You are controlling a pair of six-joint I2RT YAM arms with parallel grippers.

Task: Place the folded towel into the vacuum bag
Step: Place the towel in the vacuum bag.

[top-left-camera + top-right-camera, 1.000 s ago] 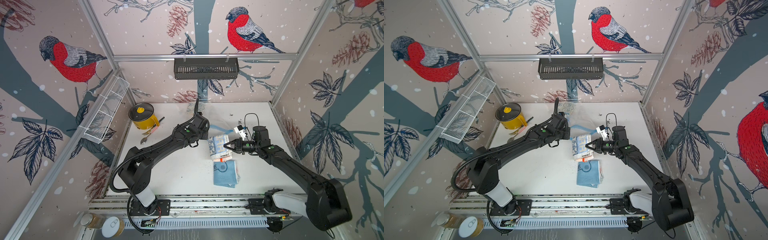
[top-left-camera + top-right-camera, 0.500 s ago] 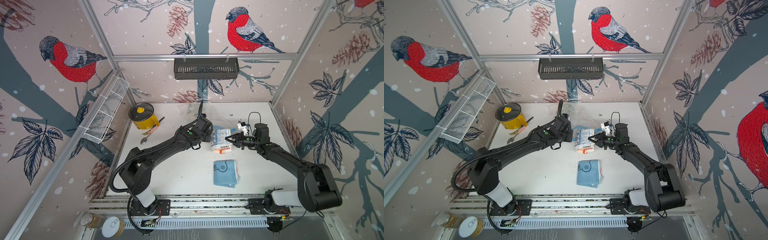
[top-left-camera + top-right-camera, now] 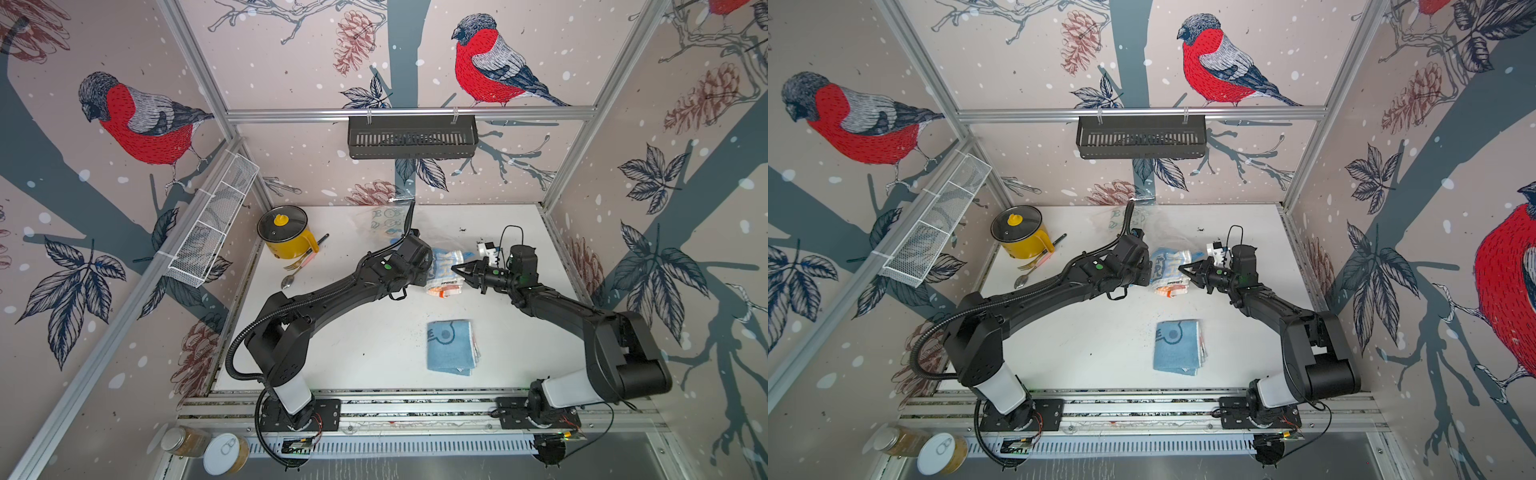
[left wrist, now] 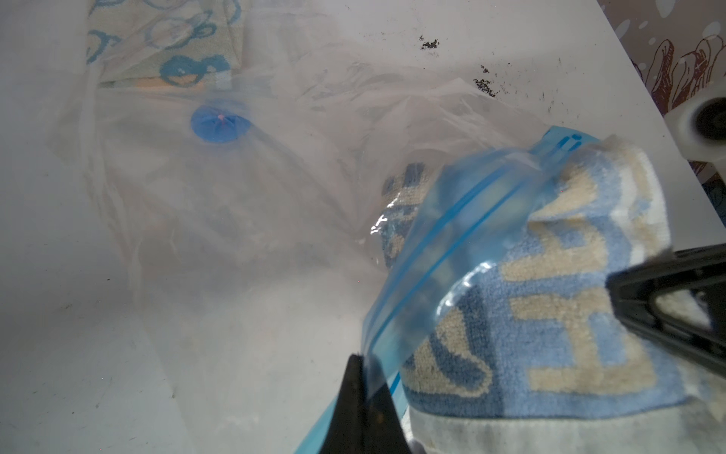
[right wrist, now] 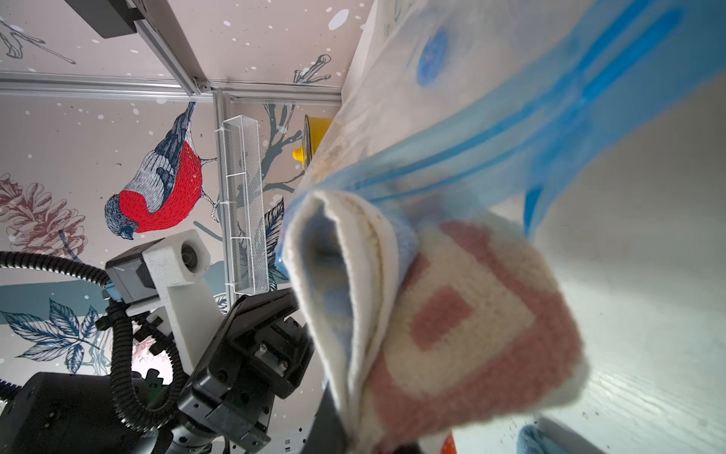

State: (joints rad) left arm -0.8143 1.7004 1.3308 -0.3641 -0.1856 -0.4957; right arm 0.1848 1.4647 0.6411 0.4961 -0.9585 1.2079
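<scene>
The left end effector is pinched shut on the bag's zip strip, lifting the mouth open. The right end effector, clamped tight on the towel, holds it between both end effectors, partly under the raised strip, apparently to push it deeper.

Mouth of vacuum bag filled by patterned towel, which is pinched by right tool. Zip edge clamped by left tool. Gap between tools closed off. Bare bench left between arms. Front right of centre taken by blue towel. Rear left corner occupied by yellow pot and cutlery.
</scene>
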